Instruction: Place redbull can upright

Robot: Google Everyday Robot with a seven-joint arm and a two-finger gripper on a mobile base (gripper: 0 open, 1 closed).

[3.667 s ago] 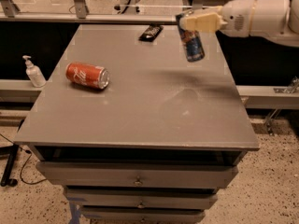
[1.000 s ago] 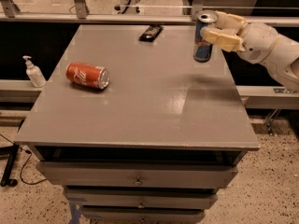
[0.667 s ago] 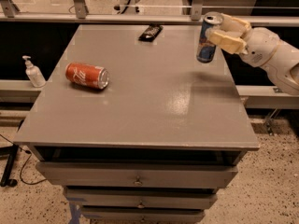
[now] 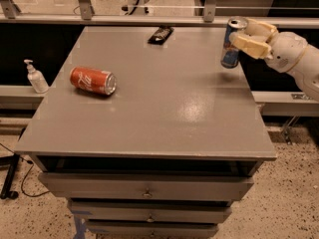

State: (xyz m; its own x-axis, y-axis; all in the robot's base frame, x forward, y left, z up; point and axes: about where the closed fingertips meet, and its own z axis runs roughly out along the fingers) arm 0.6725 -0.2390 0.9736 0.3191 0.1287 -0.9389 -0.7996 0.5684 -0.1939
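Nearest the camera, the front of the desk [image 4: 149,133] shows a stack of flat grey drawers [image 4: 147,188] with small metal knobs, and above them a smooth, matte grey top that catches a soft sheen right of centre. Toward the left edge a wider red soda can [image 4: 92,80] lies on its side, glossy, its silver end facing right. Just off that left edge, on a lower ledge, stands a pale plastic pump bottle [image 4: 35,77]. At the far edge lies a small flat black object [image 4: 161,34]; I cannot tell what it is. By the far right corner, at the right edge, the redbull can [image 4: 230,55], a slim silver and blue metal cylinder with a silver top, stands upright or very nearly so. The gripper [image 4: 240,36] reaches in from the right with its cream fingers closed around the can's upper half. The task looks nearly finished: the can is already vertical, though whether its base rests on the desk cannot be told. What seems left is setting it down firmly, letting go and drawing clear without tipping it.
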